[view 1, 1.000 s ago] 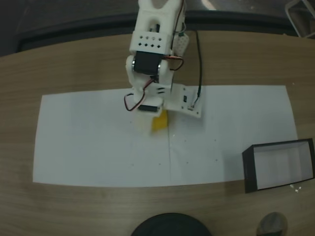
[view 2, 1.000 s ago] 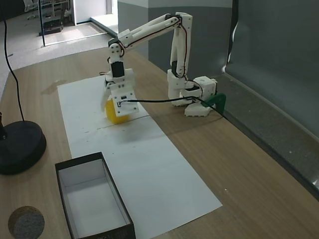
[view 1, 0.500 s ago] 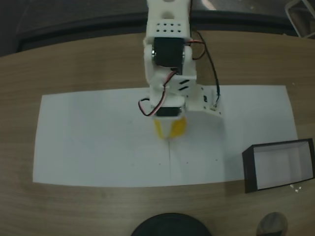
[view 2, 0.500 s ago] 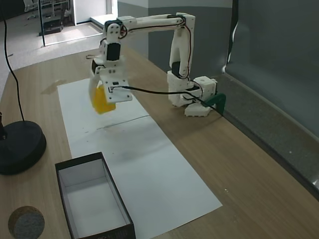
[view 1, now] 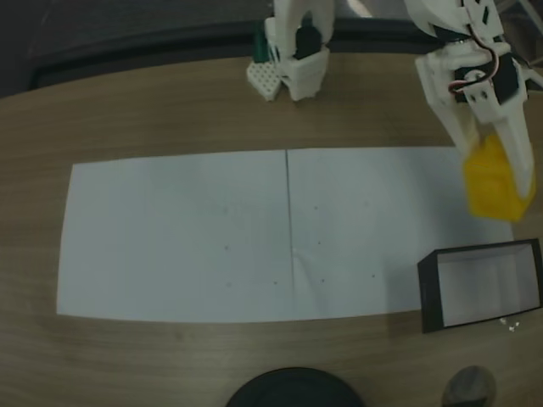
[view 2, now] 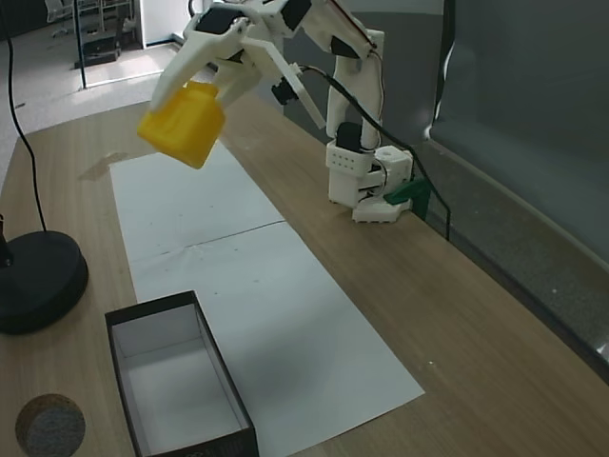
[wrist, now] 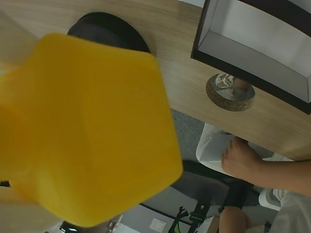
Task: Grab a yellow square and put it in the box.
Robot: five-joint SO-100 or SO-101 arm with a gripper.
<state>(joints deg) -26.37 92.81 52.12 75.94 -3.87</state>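
The yellow square (view 1: pixel 495 180) hangs in the air, with my gripper (view 1: pixel 501 200) shut on it. In a fixed view from above it is at the far right, just above the box (view 1: pixel 430 292) in the picture. In the side fixed view the yellow square (view 2: pixel 183 125) is held high over the near end of the white paper by the gripper (view 2: pixel 186 103), and only looks well beyond the box (view 2: pixel 152 308) because it is high up. The wrist view has the yellow square (wrist: pixel 92 126) close up on the left and the box (wrist: pixel 252 54) at the upper right.
A white paper sheet (view 1: pixel 187 237) covers the wooden table. A black round base (view 2: pixel 33 281) and a cork disc (view 2: pixel 49 426) lie near the box. The arm's base (view 2: pixel 366 181) stands at the table's far side. A person's hand (wrist: pixel 240 158) shows beyond the table edge.
The arm lifted the yellow square off the paper's middle and swung it high and to the right in the view from above, toward the box's side.
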